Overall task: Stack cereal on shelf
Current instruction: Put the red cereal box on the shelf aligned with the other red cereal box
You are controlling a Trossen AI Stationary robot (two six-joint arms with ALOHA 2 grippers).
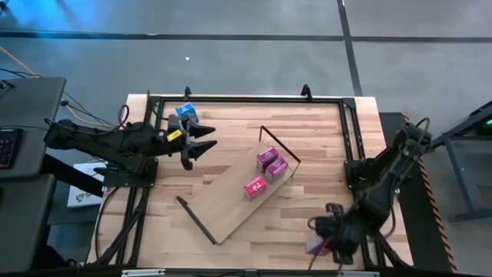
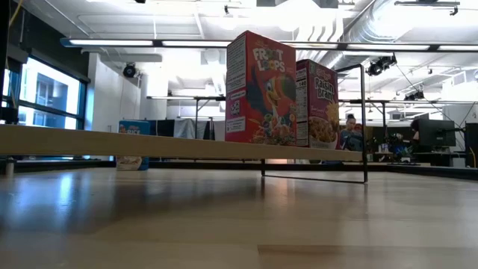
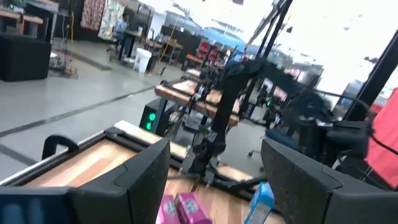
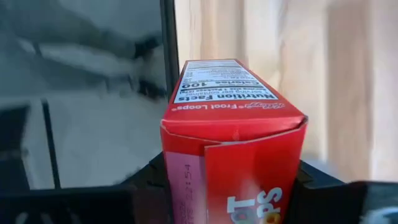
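The shelf is a light-wood board lying slantwise mid-table, with black wire frames at both ends. Three pink cereal boxes stand on its far half; the low view shows a red box and a second box there. A blue box stands on the tabletop at the far left. My left gripper hovers open just nearer than the blue box, fingers level. My right gripper, at the table's near right corner, is shut on a red cereal box. My right gripper pinches the red cereal box between its two fingers, one on each of two opposite faces, at the end nearest the wrist. The fingers slant steeply down and run along the box's length. Its nutrition panel faces the camera.
A black metal frame runs around the tabletop's far and side edges. Bare wood lies between the shelf and the right gripper. Beyond the table is a workshop with benches, and a person shows far off.
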